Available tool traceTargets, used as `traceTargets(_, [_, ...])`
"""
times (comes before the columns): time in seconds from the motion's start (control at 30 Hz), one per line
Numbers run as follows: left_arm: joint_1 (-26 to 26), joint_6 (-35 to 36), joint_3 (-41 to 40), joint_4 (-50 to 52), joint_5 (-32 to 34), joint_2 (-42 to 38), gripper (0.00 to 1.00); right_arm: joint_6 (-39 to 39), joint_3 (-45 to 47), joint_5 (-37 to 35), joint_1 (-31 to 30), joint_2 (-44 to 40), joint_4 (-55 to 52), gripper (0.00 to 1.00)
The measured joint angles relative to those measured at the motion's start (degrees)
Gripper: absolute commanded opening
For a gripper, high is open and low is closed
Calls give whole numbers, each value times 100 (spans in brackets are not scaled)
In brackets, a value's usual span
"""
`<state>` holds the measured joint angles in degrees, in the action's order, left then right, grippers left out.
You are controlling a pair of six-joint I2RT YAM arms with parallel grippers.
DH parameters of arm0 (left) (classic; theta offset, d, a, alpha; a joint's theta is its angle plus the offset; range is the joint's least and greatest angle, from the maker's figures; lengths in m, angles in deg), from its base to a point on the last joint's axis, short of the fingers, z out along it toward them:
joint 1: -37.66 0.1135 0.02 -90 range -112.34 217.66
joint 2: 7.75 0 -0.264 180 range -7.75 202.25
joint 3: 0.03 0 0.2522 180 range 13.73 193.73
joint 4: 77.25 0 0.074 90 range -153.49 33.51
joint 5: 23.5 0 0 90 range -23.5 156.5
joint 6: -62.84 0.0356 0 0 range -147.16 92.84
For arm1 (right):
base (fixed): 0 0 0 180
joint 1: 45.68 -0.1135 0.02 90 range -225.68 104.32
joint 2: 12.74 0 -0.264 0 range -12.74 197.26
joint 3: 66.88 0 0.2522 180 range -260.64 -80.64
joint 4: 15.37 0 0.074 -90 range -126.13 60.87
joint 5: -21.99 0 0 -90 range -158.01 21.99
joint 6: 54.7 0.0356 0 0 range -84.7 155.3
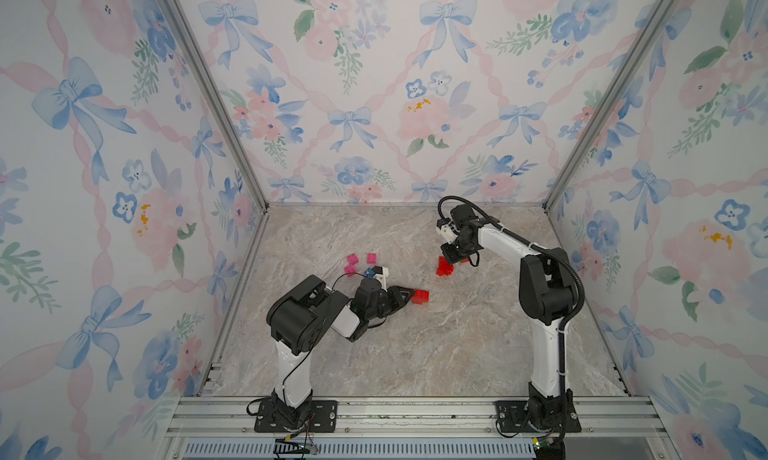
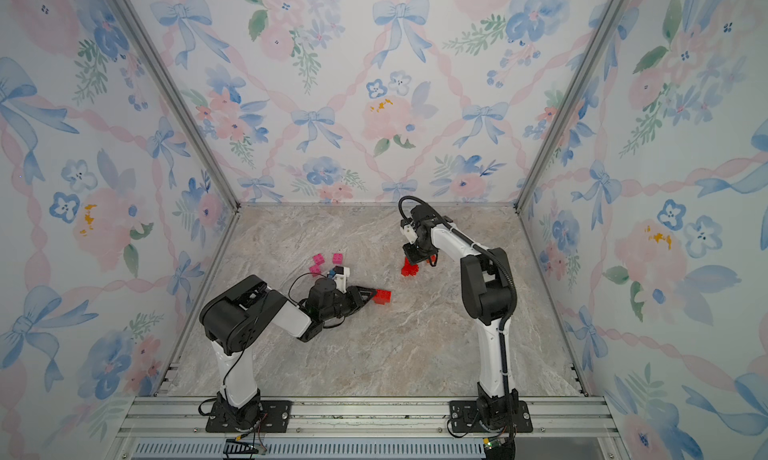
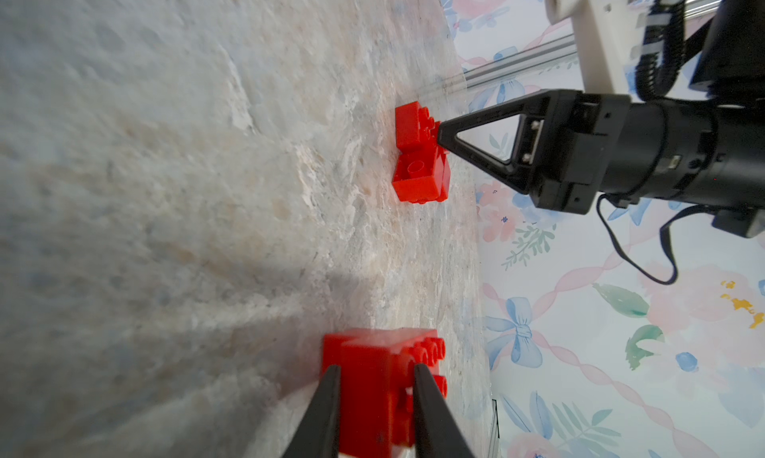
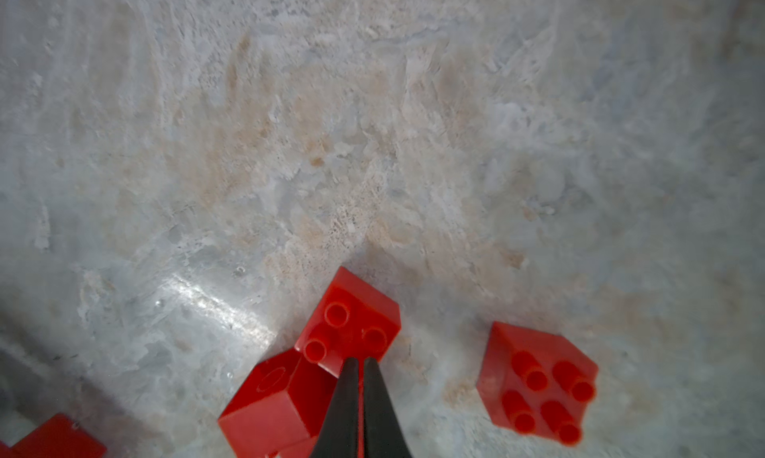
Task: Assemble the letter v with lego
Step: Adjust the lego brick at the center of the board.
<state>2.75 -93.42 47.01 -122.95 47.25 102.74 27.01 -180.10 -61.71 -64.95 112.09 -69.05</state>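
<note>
The left end effector (image 3: 376, 371) is clenched on a red stack (image 3: 372, 394) of lego, held low over the marbled worktop (image 1: 415, 345) near its middle. The right end effector (image 4: 359, 363) is closed, its fingers almost touching. Its tips rest against a red pair (image 4: 352, 307) of bricks farther back, 1 with studs up and 1 tipped against it. Whether it pinches a stud or only presses on the brick cannot be told.

A loose red brick (image 4: 538, 385) sits studs up just beside that pair. 3 pink bricks (image 1: 352, 259) and 1 blue brick (image 1: 368, 273) sit close behind the left wrist, well apart from the red ones.

The likeliest failure is at the right arm. Fingers this nearly shut have little plastic to hold, so lifting could leave the pair behind, and pushing could skid it or topple the tipped brick. A nudge might also knock the loose brick farther off.

At the left arm, the narrow grip on the stack could let it twist when another brick is pressed on. Any swing of that wrist risks sweeping the pink and blue bricks.
</note>
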Motion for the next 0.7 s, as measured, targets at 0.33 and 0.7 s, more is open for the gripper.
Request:
traceTargets(0.33, [0, 0, 0, -2, 0, 0, 8, 219, 527, -188, -4, -348, 13, 8])
traceTargets(0.7, [0, 0, -2, 0, 0, 0, 8, 328, 1414, 107, -72, -1410, -944, 25])
